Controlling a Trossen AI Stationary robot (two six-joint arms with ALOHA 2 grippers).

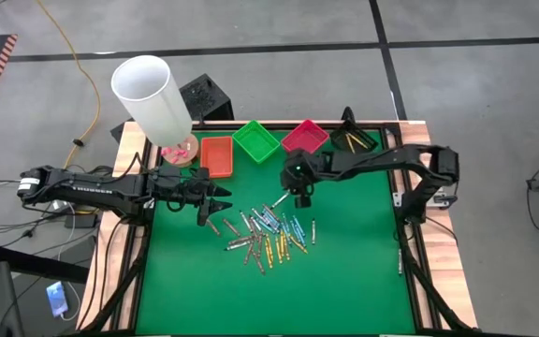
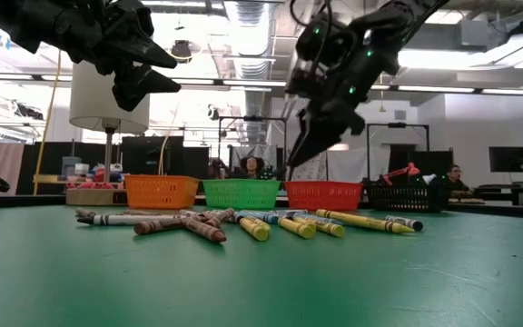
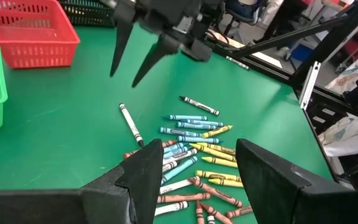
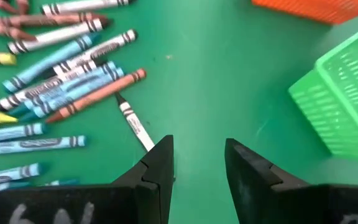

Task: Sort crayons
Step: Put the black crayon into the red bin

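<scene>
Right gripper [image 1: 298, 200] hovers mid-frame, fingers spread and empty, above the crayons [image 1: 268, 234] (a loose pile on the green table [image 1: 344, 271]). Left gripper [image 1: 215, 208], likewise spread and empty, hangs just left of the pile.

Green table [image 1: 344, 281]: crayons [image 1: 268, 234] scattered mid-mat; orange tray [image 1: 217, 155], green, pink, black trays in row behind crayons.

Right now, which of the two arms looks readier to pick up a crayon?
Probably the right. Its open gripper hangs just over the far edge of the crayons, a white crayon lying right before its fingers. The left gripper, also open, sits off to the pile's side.
</scene>
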